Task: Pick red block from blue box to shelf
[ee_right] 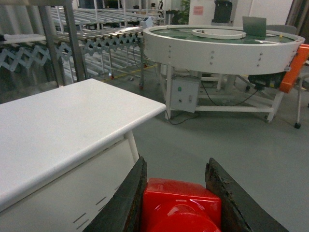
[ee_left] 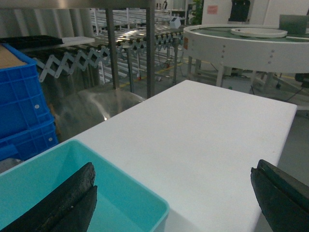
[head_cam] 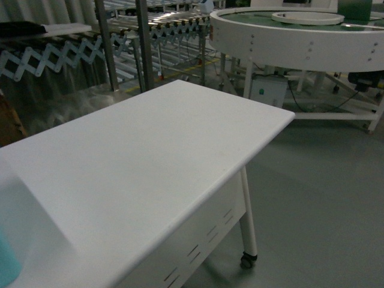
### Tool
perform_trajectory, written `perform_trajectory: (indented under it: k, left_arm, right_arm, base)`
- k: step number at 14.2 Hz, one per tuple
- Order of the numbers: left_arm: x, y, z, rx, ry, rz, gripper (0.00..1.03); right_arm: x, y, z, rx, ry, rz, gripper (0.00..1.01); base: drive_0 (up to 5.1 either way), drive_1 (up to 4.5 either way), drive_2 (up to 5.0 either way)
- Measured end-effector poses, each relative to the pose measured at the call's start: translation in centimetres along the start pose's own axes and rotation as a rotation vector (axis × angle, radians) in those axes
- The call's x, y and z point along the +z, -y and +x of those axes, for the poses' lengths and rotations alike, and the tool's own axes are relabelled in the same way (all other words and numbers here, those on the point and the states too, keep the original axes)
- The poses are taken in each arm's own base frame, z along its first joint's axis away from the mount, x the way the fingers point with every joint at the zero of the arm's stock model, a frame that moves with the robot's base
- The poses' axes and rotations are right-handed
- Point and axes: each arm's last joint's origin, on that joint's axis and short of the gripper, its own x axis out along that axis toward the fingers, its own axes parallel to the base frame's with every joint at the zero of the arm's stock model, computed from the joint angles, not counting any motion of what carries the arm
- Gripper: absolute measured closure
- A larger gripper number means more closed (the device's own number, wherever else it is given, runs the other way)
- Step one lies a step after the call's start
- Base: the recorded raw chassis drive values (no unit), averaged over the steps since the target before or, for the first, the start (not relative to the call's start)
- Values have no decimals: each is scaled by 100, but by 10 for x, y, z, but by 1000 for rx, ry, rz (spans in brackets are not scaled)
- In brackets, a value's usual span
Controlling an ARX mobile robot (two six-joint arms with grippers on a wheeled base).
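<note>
Right fingers (ee_right: 128, 203) clamp the red block (ee_right: 181, 205) between them, above the floor beside the white table (ee_right: 58, 130); its stud faces the camera. Left gripper (ee_left: 174, 198) hangs spread wide over the blue box (ee_left: 120, 193), whose visible inside looks bare

My left gripper (ee_left: 174, 198) shows two black fingers (ee_left: 63, 203) at the bottom corners of its wrist view. Their surface is matt and rough, with scuffed, slightly pitted edges; the nearer one has a seam running along its length. My right gripper (ee_right: 181, 193) shows two dark fingers (ee_right: 126, 198) of the same kind, brownish-black, coarse-grained, with worn, chipped inner edges. No cables, screws or markings are visible on either. Neither appears in the head view.
</note>
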Motion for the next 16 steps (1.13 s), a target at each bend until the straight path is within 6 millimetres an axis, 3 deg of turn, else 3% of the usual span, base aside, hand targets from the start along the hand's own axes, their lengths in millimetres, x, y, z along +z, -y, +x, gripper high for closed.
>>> perform_trajectory:
  k: [16]
  left_arm:
    - [0,0,0,0,0,0,5]
  right_arm:
    - [0,0,0,0,0,0,72]
  base:
    - [-139,-139,-139]
